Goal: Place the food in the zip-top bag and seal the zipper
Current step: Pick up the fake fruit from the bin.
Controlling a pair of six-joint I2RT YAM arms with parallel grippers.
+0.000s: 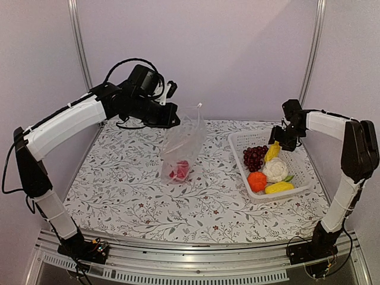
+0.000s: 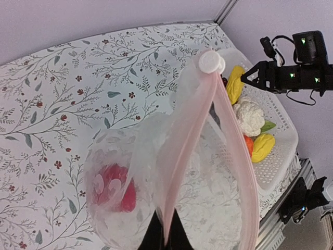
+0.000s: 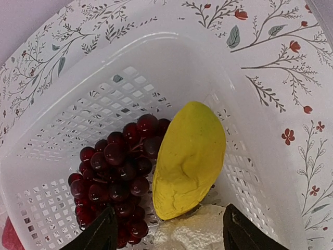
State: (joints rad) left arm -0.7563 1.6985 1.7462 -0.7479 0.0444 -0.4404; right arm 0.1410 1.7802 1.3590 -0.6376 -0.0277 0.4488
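Where bag [image 1: 181, 148] hung above table [image 1: 119, 184] from left gripper [image 2: 165, 237], jaws clamped on zipper [image 2: 192, 140] edge, we judged film limp, light, slippery. Pepper [image 1: 180, 170] lay inside. Right gripper [image 3: 169, 234] stood over basket [image 1: 297, 172], jaws apart; we advised taking yellow piece [image 3: 190, 156] across middle.

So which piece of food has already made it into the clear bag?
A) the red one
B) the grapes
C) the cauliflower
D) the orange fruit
A: the red pepper shows through the clear zip-top bag, while the grapes, cauliflower and orange fruit lie in the white basket.
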